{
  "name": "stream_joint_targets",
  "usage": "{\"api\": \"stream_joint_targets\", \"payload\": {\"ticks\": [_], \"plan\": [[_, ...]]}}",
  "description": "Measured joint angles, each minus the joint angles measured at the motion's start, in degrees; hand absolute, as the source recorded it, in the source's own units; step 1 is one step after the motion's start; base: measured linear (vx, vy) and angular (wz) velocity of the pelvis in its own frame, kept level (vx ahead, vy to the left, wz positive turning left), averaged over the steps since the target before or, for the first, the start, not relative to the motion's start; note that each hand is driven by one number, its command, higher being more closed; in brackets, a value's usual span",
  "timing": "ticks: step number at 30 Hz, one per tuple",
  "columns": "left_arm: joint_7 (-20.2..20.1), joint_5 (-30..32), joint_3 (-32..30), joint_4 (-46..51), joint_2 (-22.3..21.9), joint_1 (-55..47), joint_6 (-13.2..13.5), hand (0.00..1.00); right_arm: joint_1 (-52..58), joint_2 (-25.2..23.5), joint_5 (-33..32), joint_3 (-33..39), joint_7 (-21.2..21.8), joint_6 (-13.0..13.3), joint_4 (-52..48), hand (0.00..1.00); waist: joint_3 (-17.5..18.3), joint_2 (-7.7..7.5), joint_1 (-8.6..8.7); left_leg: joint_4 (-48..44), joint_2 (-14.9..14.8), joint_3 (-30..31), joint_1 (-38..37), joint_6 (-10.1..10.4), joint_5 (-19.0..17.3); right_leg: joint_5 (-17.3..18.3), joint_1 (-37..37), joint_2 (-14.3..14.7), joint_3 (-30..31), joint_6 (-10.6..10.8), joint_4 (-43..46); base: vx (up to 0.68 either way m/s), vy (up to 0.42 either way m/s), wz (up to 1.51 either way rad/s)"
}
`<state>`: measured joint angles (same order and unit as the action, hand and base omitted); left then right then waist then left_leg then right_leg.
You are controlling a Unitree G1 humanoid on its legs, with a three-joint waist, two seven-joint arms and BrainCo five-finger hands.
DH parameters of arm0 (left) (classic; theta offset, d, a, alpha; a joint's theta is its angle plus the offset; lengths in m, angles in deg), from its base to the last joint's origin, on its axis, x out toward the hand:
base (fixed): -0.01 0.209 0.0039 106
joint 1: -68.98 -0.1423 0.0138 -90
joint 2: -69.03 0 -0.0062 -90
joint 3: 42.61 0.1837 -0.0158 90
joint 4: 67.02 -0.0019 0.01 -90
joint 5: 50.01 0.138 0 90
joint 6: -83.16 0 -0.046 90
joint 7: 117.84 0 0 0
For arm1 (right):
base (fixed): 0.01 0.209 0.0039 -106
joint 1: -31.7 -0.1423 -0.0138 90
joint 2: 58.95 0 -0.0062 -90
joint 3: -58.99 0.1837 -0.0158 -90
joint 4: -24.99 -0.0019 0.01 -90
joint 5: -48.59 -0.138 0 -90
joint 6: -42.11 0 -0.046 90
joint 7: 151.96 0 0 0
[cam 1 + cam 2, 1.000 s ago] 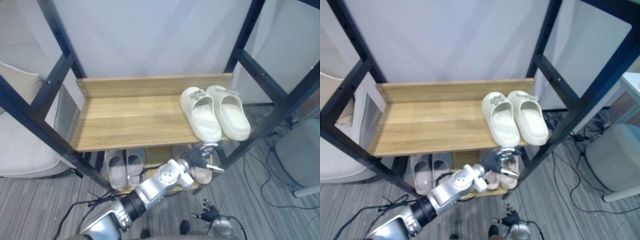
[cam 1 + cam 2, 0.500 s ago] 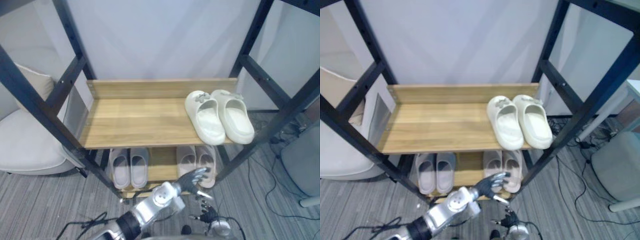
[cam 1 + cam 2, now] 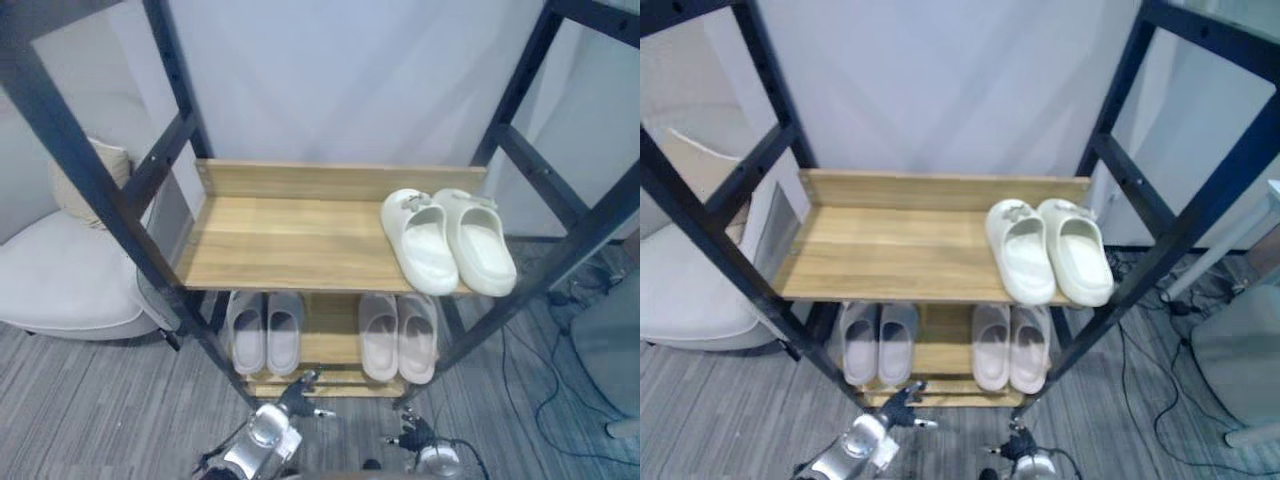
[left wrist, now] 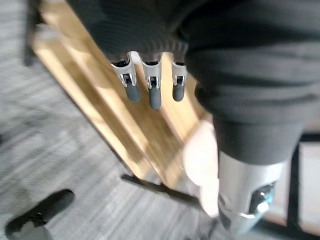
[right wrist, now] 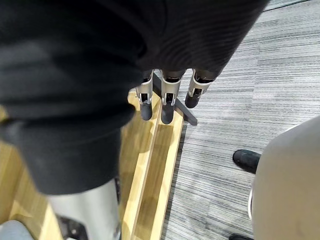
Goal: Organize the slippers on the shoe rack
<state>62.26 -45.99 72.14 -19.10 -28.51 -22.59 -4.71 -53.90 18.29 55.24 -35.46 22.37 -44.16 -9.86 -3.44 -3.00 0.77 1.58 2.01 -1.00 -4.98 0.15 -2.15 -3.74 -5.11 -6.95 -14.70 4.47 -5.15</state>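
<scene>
A cream pair of slippers [image 3: 447, 240] lies at the right end of the rack's wooden upper shelf [image 3: 280, 240]. On the lower shelf [image 3: 938, 352] a grey pair [image 3: 265, 332] sits on the left and a pale pink pair [image 3: 398, 336] on the right, toes pointing inward. My left hand [image 3: 300, 386] hangs low in front of the rack's base, open and empty, its fingers [image 4: 150, 91] straight over the bottom slats. My right hand [image 3: 411, 434] is also low, to the right of the left, open with straight fingers [image 5: 166, 102] and nothing in it.
Black metal posts [image 3: 120, 200] frame the rack on both sides. A white armchair [image 3: 60, 290] stands to the left, a grey seat [image 3: 612, 340] to the right. Cables [image 3: 545, 375] trail over the striped carpet at the right.
My left hand has drawn back and down from the pale pink pair, which stays on the lower shelf. The camera has pulled back, so more of the lower shelf shows.
</scene>
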Motion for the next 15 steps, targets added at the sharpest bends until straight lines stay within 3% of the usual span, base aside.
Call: {"api": "stream_joint_targets", "payload": {"ticks": [15], "plan": [[4.8, 0.8, -12.3, -7.7, -1.2, -3.9, 0.0, 0.0, -0.7, -0.7, 0.1, 2.0, -0.1, -0.3, 2.3, 0.0, 0.2, -0.18, -0.93, 0.3, 0.5, 1.6, 0.0, -0.1, 0.1, 0.5, -0.4, -0.3, -0.5, 0.4, 0.0, -0.02, 0.003, 0.04]]}}
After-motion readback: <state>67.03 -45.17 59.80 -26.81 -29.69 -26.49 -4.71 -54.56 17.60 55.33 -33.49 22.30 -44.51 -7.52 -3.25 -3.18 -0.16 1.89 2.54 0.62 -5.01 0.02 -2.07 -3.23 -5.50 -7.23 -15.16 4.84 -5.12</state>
